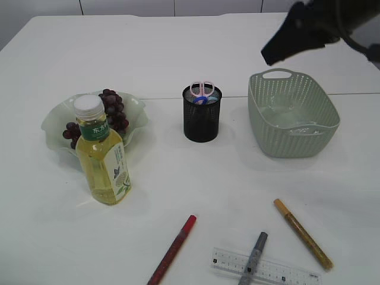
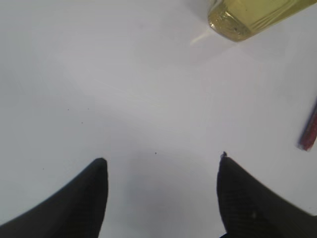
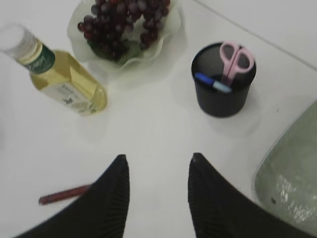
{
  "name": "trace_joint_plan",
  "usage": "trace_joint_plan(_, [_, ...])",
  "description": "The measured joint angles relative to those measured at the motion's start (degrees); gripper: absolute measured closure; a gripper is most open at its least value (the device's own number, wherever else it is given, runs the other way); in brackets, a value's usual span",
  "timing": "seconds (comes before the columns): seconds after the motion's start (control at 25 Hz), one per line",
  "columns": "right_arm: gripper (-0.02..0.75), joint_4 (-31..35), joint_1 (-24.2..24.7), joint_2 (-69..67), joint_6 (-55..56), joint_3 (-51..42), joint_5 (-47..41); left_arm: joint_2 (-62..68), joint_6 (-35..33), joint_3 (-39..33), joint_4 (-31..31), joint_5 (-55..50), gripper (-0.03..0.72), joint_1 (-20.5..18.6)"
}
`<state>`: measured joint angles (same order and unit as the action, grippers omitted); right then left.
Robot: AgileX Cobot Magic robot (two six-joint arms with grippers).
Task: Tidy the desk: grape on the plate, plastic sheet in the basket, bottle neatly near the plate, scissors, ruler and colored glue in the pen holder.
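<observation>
Nearest the front edge lie one clear plastic ruler (image 1: 265,268), long axis left-right, and three glue pens: red (image 1: 173,250), grey (image 1: 253,258) resting across the ruler, and orange (image 1: 303,233), each angled front-to-back. Behind stand one upright yellow-filled plastic bottle (image 1: 102,152), near one pale green wavy plate (image 1: 54,126) holding one dark grape bunch (image 1: 111,114); one black mesh pen holder (image 1: 202,114) containing one pink-handled scissors (image 1: 203,89), handles up; and one green basket (image 1: 292,113). The left gripper (image 2: 161,171) is spread wide and empty over bare table; the right gripper (image 3: 157,166) is partly spread, gripping nothing.

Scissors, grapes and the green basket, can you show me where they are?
Scissors (image 1: 203,89), exterior view, on the pink handles sticking out of the black holder.
Grapes (image 1: 113,107), exterior view, on the bunch's middle.
Green basket (image 1: 297,133), exterior view, on its front wall.
</observation>
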<state>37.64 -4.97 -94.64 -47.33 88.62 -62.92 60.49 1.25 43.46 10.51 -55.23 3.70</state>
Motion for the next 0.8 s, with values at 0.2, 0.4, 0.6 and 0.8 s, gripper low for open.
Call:
trace_joint_plan(0.2, [0.444, -1.95, -2.25, 8.07, -2.74, -16.41, 4.94, 0.0, 0.0, 0.0, 0.0, 1.08, 0.183, 0.0])
trace_joint_plan(0.4, [0.443, -4.67, -11.08, 11.18, -2.29, -27.44, 8.83, 0.0, 0.0, 0.0, 0.0, 1.17, 0.183, 0.0])
trace_joint_plan(0.6, [0.443, -14.18, -22.49, 10.63, -0.09, -31.22, 13.97, 0.0, 0.0, 0.0, 0.0, 1.32, 0.183, 0.0])
trace_joint_plan(0.8, [0.422, -18.93, -28.64, 5.48, 1.48, -31.72, 14.5, 0.0, 0.0, 0.0, 0.0, 1.3, 0.183, 0.0])
